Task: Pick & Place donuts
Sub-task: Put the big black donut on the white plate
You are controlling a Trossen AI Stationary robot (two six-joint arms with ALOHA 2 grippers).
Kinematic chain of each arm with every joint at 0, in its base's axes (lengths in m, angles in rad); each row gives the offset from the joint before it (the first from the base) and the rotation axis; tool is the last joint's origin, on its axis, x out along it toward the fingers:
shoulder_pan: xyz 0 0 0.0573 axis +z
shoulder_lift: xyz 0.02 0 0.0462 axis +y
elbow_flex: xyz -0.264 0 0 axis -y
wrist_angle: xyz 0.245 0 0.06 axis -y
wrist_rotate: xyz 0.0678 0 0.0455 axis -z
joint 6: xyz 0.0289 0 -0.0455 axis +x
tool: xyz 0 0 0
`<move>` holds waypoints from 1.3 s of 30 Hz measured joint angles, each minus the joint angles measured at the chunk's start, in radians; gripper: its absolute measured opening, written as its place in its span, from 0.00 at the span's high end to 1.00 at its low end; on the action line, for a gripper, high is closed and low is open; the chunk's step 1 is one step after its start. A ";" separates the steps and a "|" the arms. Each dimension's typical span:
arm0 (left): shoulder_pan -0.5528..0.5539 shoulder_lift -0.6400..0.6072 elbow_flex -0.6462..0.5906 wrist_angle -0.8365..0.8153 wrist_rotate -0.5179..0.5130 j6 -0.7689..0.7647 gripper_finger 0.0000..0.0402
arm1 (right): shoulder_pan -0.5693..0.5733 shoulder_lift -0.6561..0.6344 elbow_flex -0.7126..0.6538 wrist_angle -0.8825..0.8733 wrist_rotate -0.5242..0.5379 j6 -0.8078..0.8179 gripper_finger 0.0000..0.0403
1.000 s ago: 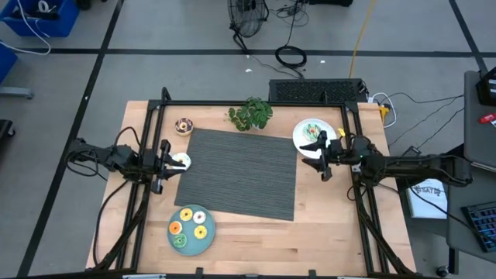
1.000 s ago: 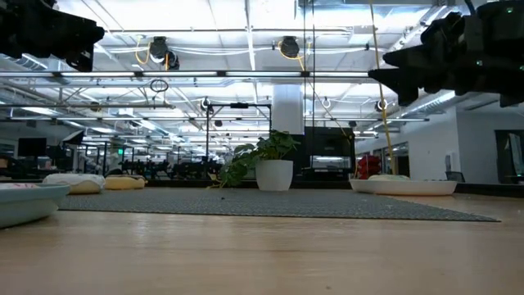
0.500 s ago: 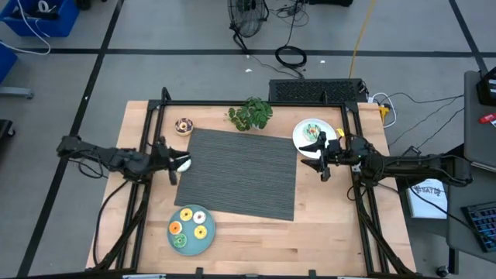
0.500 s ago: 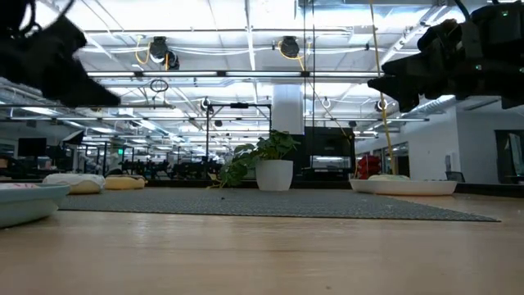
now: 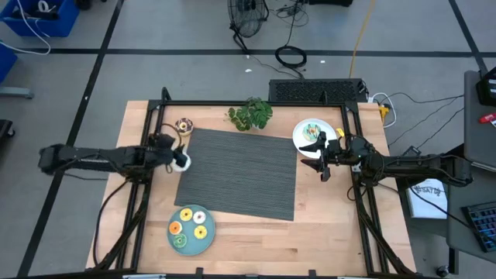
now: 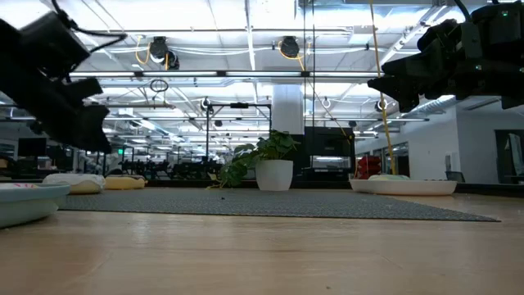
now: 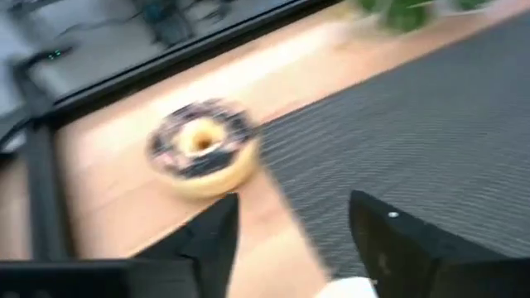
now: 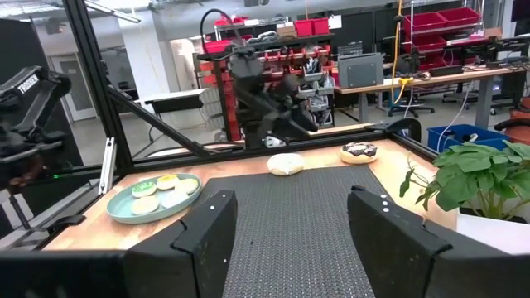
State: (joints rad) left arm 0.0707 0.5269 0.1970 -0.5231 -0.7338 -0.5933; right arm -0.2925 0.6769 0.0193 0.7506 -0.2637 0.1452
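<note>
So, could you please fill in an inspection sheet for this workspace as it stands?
Surface: wooden table with a grey mat.
Job's things: five donuts on the teal plate; a white donut and a brown donut loose beside the mat; more on the white plate.
Clutter: a plant.
Grippers: left gripper open by the white donut; right gripper open, empty, beside the white plate.
Cables: coils on the floor.
Surroundings: shelves and benches; no person seen.
</note>
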 joint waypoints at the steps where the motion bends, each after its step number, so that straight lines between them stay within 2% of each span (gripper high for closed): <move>1: 0.035 0.011 0.000 -0.007 0.003 -0.012 0.39 | 0.000 0.000 0.000 0.000 0.000 0.000 0.47; 5: 0.173 0.047 0.000 0.009 0.047 -0.050 0.22 | 0.000 0.000 0.000 0.000 0.000 0.000 0.47; 10: 0.347 0.093 0.001 0.118 0.204 0.015 0.11 | 0.000 0.000 0.000 0.000 0.001 0.000 0.47; 14: 0.494 0.157 0.001 0.217 0.312 0.104 0.10 | 0.000 0.000 0.000 0.000 0.007 0.000 0.47; 22: 0.733 0.323 0.001 0.374 0.522 0.198 0.15 | 0.000 0.000 -0.001 0.000 0.008 0.000 0.47; 26: 0.775 0.417 0.001 0.470 0.591 0.293 0.15 | 0.000 0.000 -0.001 0.000 0.008 0.000 0.47; 30: 0.788 0.500 0.001 0.546 0.595 0.360 0.14 | 0.000 0.000 -0.001 0.000 0.008 0.000 0.47; 35: 0.760 0.557 0.001 0.562 0.517 0.417 0.15 | 0.000 0.000 -0.001 0.000 0.008 0.000 0.47; 39: 0.747 0.575 0.001 0.584 0.487 0.403 0.17 | 0.000 0.000 -0.001 0.000 0.008 0.000 0.47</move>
State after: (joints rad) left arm 0.8177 1.1017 0.1982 0.0606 -0.2469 -0.1899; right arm -0.2926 0.6773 0.0185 0.7509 -0.2558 0.1452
